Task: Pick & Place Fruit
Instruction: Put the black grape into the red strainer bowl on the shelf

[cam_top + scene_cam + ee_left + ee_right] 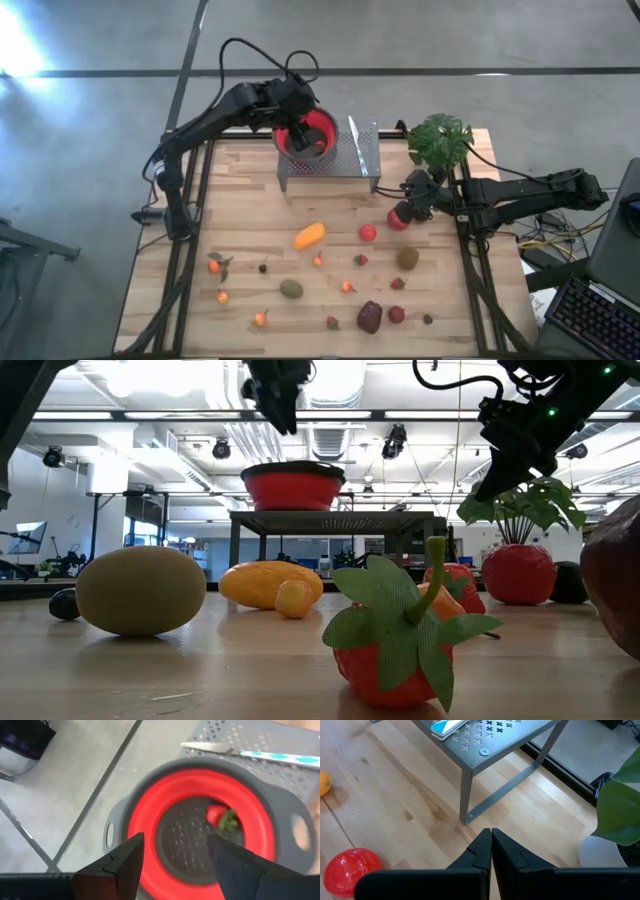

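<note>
Two dark arms work over a wooden table [250, 190]. At the far edge stands a perforated metal stand [355, 160], and on its left end sits a red-lined bowl [308, 135] with a grey rim. The left gripper [298, 118] hangs directly above that bowl with its fingers [127, 865] apart and nothing between them; a strawberry [220, 816] lies on the bowl's grey mesh floor. A knife with a light-blue handle [270, 756] rests on the stand just right of the bowl.

A green leafy plant [440, 138] in a white pot [518, 573] stands at the far right corner. The right gripper [415, 192] waits near it, above the table's right side, with its fingers [482, 851] pressed together and holding nothing.

Spread over the near half of the table is the remaining fruit: a dark maroon fruit [370, 317] at the near edge, an elongated orange fruit [309, 236] near the middle, a red apple [368, 232] to its right, a brown-green kiwi [291, 289] nearer left of centre, another kiwi [407, 258] on the right, and smaller berries and oranges scattered between them, all apart from one another.
</note>
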